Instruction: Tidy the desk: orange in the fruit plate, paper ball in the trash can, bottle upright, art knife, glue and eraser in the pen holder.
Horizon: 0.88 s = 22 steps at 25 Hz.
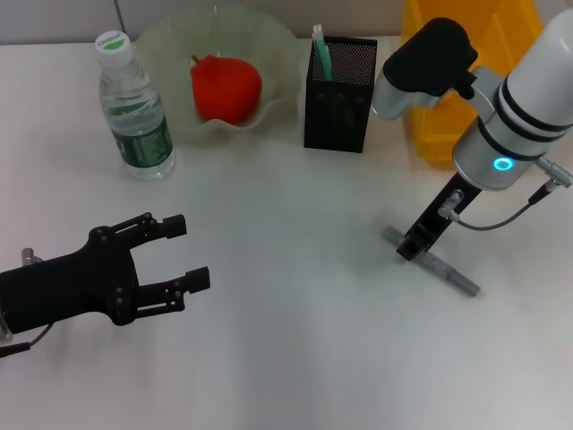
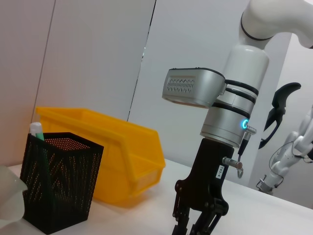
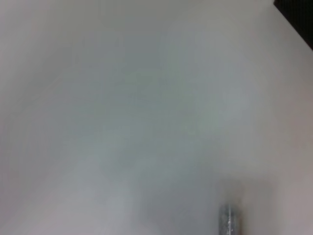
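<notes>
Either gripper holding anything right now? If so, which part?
Left gripper is open and empty. Right gripper is down over the grey art knife near its middle; a closed grip cannot be confirmed.

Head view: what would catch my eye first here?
Probably the red-orange orange, sitting in the pale-green fruit plate at the back of the table. Next, the right gripper, lowered onto a grey stick-like item lying flat in front of the yellow trash can, while the left gripper hangs open nearby.
</notes>
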{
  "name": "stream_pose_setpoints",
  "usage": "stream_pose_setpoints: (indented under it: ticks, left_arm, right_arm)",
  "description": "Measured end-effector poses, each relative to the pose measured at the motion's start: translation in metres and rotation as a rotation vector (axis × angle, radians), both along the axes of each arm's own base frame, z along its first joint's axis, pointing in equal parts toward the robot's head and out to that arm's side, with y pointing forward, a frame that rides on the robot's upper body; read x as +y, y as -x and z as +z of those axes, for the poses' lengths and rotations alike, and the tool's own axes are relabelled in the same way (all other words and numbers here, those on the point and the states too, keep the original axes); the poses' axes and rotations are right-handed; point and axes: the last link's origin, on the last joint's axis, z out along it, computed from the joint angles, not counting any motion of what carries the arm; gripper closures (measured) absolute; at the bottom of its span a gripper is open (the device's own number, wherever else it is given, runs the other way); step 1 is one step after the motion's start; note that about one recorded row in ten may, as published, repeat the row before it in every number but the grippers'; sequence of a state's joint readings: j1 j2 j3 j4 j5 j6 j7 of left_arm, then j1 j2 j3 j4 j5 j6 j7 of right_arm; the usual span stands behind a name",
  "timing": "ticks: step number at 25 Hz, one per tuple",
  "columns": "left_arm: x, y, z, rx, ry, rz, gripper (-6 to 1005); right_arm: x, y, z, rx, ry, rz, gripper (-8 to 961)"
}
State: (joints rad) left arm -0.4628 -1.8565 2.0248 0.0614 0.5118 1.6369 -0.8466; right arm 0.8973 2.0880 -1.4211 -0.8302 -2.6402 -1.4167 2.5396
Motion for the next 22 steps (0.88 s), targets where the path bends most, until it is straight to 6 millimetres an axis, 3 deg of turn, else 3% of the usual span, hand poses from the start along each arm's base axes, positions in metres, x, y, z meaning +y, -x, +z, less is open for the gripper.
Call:
stream_pose_setpoints:
  ticks: [3,12,17,22]
  left_arm:
    - [0.0,0.0,0.0,-0.001,0.0,0.0,150]
    - [0.001,-0.002,-0.001,-0.011,-0.001,0.0,150]
    - [0.001,-0.003,0.0,-0.017,-0.001,-0.001,150]
    - [0.002,-0.004,0.0,-0.021,-0.003,-0.002,150]
  right_arm:
    - [0.0,0.0,-0.001,-0.006,0.001,0.009,632]
    - [-0.002,0.001,-0.003,-0.021,0.016,0.029,793]
    - [0.0,0.02,0.005,0.077,-0.013,0.074,812]
    - [0.002,0.046,0.031,0.303,-0.084,0.167,813]
